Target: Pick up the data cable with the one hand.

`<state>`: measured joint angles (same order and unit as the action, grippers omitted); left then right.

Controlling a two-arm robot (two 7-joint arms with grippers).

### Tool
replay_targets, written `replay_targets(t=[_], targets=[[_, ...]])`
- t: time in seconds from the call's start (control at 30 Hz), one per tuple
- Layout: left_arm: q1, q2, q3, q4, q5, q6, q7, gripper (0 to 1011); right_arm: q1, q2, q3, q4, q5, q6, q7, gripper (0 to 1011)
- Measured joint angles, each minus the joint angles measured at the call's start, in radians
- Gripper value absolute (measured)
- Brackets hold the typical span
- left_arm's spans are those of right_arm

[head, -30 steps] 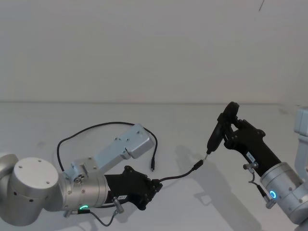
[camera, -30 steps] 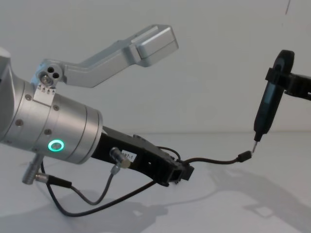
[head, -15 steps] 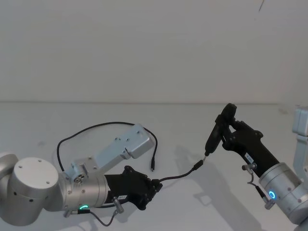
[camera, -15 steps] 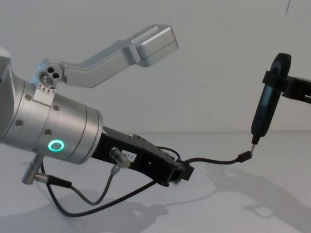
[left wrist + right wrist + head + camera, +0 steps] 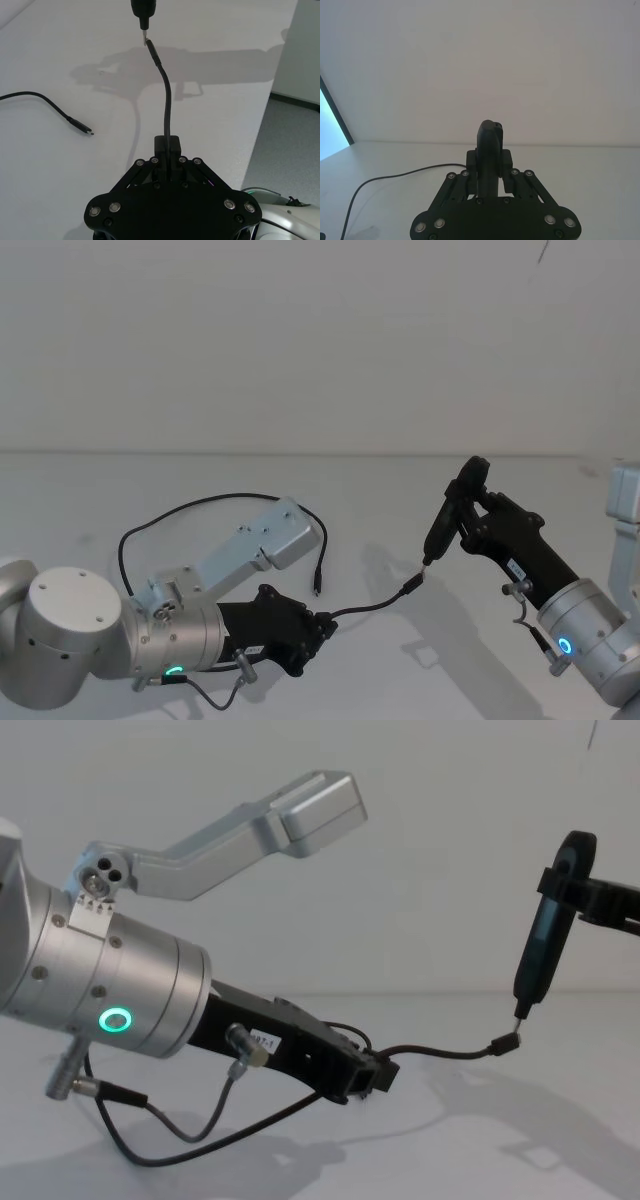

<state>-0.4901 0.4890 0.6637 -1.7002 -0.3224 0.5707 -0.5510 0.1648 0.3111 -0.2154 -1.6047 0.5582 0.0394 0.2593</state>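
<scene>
My left gripper (image 5: 322, 624) is shut on the data cable (image 5: 372, 604) low over the white table. In the left wrist view the left gripper (image 5: 167, 148) pinches the cable (image 5: 166, 95), which rises to a plug just under the pen tool (image 5: 144, 9). In the chest view the left gripper (image 5: 374, 1078) grips the cable (image 5: 440, 1051), whose free plug (image 5: 505, 1043) hangs in the air. The rest of the cable loops on the table to its other plug (image 5: 316, 586). My right gripper (image 5: 468, 520) is shut on the pen tool (image 5: 445, 520), its tip just above the raised plug. The right wrist view shows the right gripper (image 5: 489, 167) on the tool (image 5: 489, 145).
A silver camera bracket (image 5: 262, 542) juts from my left wrist. A grey wrist cord (image 5: 195, 1128) hangs under that arm. The table's edge (image 5: 260, 130) runs close by in the left wrist view. My right arm's camera bracket shows at the far right.
My right gripper has shifted the pen tool slightly left, bringing its tip closer above the raised plug. The left gripper and the cable have stayed put.
</scene>
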Motion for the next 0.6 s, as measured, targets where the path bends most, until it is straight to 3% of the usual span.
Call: replay_targets(t=[0.6], targets=[[0.000, 0.000, 0.000, 0.000, 0.000, 0.000, 0.000, 36, 0.000, 0.002, -0.002, 0.000, 0.003, -0.001, 0.000, 279]])
